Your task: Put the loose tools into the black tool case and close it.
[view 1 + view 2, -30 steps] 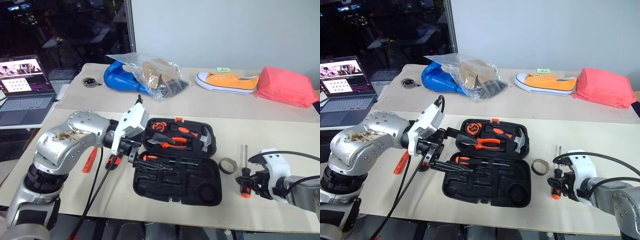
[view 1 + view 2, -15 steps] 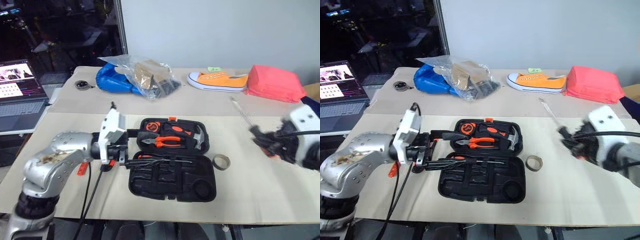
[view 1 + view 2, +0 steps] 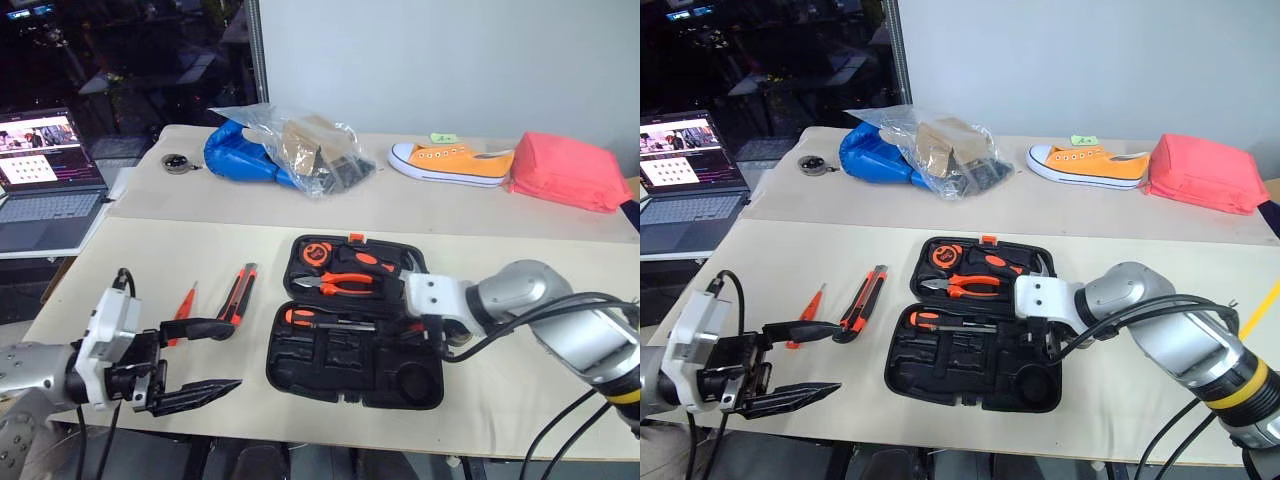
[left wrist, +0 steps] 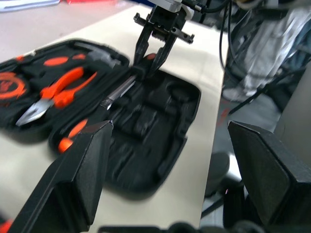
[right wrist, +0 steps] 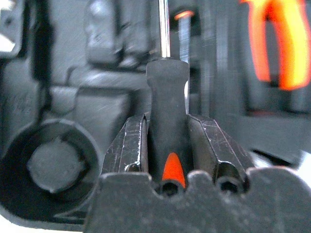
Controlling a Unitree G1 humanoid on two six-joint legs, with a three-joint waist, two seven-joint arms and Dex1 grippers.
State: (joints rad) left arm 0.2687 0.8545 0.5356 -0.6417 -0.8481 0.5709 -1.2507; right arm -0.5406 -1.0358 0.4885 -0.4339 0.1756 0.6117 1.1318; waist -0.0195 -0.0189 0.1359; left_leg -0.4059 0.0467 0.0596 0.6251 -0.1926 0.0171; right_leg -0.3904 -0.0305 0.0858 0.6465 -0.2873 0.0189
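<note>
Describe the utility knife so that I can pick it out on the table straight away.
Start at the open black tool case in the middle of the near table. Just outside its left edge lie two slim loose tools side by side, pointing away from the robot. The utility knife is the one nearer the case: broad, flat, orange and black, whereas the red screwdriver beyond it is thinner and all red.

— Where do the head's two eyes look from?
— High, forward and down over the table.
— And the wrists?
— Low and close; both share the black tool case.
</note>
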